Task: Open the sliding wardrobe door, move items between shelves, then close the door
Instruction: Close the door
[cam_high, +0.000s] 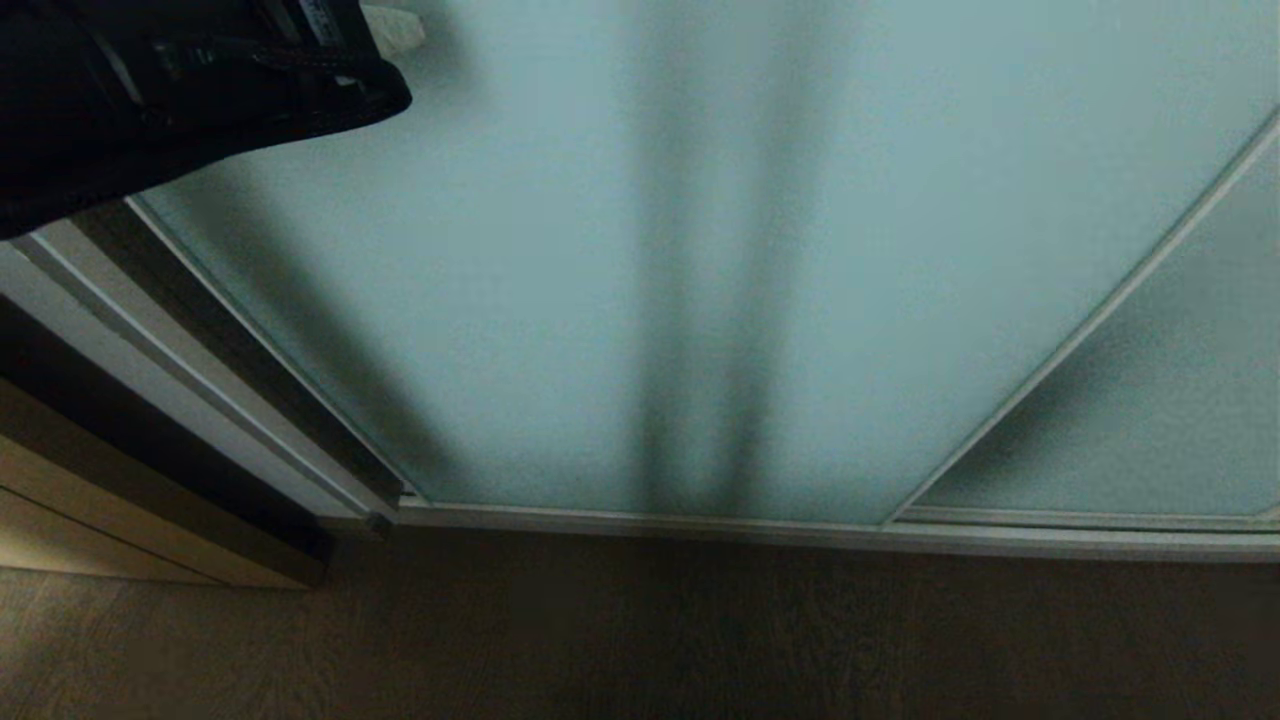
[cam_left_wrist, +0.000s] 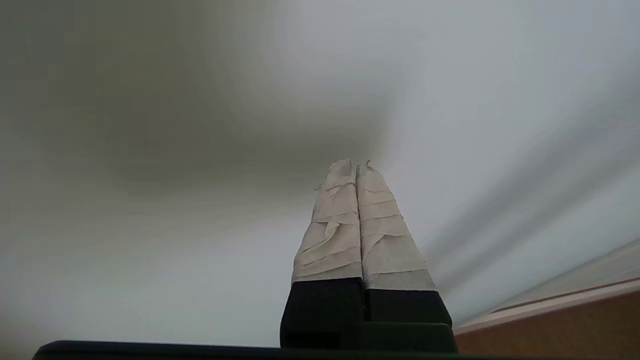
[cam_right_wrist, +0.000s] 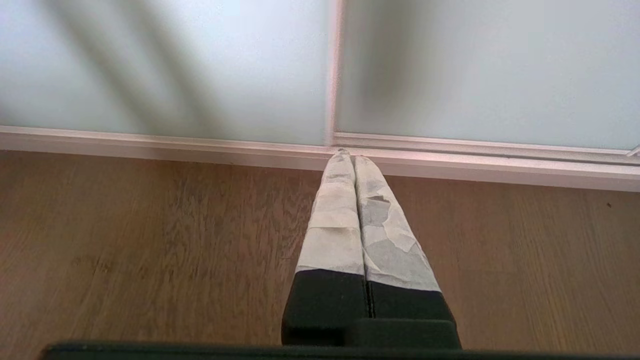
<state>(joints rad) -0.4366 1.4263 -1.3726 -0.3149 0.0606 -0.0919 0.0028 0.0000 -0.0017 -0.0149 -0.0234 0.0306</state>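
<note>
The sliding wardrobe door (cam_high: 700, 250), a wide pane of frosted blue-green glass in a thin silver frame, fills most of the head view. My left gripper (cam_high: 395, 30) is at the top left, its tape-wrapped tip close to the pane near the door's left edge. In the left wrist view the left gripper (cam_left_wrist: 356, 167) is shut with nothing in it, pointing at the frosted glass (cam_left_wrist: 475, 75). My right gripper (cam_right_wrist: 352, 157) is shut and empty, low above the floor, pointing at the bottom track where two panes meet. The items and shelves are hidden.
A greyer frosted twin panel (cam_high: 1150, 420) stands at the right, behind the door. The silver floor track (cam_high: 800, 530) runs along the wooden floor (cam_high: 640, 640). At the left are a white frame post (cam_high: 150, 370) and a wooden cabinet side (cam_high: 110, 510).
</note>
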